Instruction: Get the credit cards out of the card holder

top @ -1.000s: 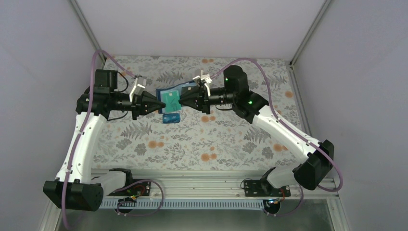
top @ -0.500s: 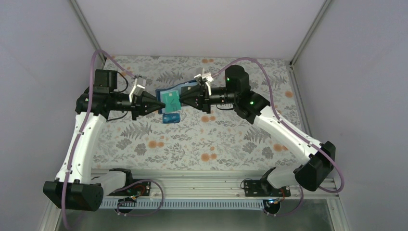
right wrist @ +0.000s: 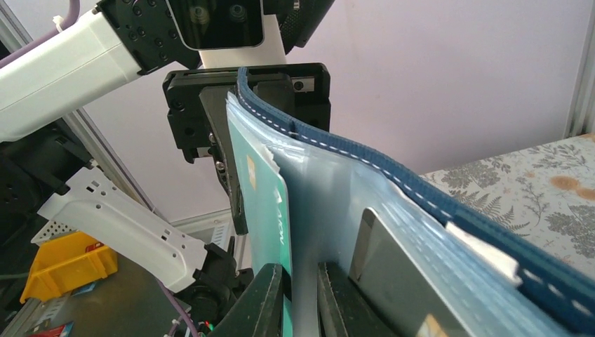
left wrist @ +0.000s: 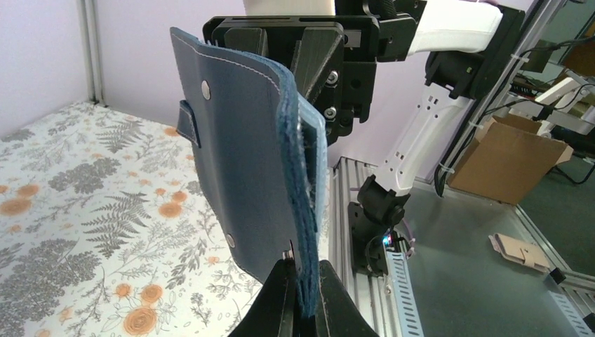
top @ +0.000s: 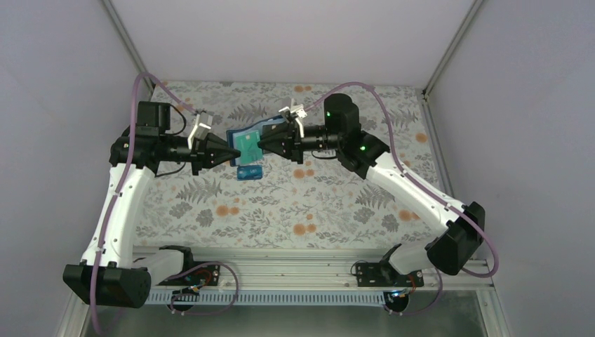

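Note:
The card holder (top: pixel 254 132), a navy wallet, hangs open in the air between both arms. My left gripper (top: pixel 236 154) is shut on its lower edge; in the left wrist view the fingers (left wrist: pixel 281 295) pinch the navy cover (left wrist: pixel 238 154). My right gripper (top: pixel 261 145) is part open around the teal-green card (top: pixel 247 145), which sticks out of a clear pocket. In the right wrist view that card (right wrist: pixel 263 196) sits between my gripper's (right wrist: pixel 300 281) fingers, beside the wallet's stitched edge (right wrist: pixel 337 144). A dark grey card (right wrist: pixel 393 274) stays in a pocket. The bright blue card (top: pixel 250 173) lies on the table below.
The floral tablecloth (top: pixel 295 203) covers the table, with walls on three sides and a metal rail (top: pixel 281 263) at the near edge. A cardboard box (left wrist: pixel 505 161) and a yellow bin (right wrist: pixel 67 270) stand beyond the table.
My right gripper has shifted slightly left and toward the back, closing in on the wallet with the teal-green card. The left arm has stayed still.

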`<action>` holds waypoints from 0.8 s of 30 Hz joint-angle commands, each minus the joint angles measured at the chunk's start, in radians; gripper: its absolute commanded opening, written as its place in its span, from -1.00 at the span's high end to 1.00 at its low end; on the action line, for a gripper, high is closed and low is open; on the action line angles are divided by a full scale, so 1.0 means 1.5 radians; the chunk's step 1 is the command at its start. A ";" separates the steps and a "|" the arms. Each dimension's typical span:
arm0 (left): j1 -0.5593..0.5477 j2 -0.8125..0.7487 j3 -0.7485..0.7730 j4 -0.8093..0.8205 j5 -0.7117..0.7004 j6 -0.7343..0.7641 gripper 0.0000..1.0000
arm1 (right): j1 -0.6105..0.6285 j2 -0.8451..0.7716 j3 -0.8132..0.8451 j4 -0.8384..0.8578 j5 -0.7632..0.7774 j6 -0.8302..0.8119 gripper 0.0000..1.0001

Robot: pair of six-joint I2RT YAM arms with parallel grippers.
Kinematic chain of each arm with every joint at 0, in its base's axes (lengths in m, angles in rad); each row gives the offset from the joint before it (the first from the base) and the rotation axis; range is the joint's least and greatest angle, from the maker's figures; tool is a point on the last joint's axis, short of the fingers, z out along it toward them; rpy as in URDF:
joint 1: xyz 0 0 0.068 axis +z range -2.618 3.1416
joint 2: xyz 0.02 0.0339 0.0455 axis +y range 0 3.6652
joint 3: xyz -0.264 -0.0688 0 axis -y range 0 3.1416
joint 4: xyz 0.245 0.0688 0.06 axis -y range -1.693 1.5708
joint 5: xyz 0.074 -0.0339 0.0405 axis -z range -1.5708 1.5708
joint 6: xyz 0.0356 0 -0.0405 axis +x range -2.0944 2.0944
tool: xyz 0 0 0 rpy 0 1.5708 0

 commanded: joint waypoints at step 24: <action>-0.004 -0.014 0.014 0.009 0.058 0.021 0.82 | 0.011 -0.026 0.011 -0.011 -0.047 -0.042 0.92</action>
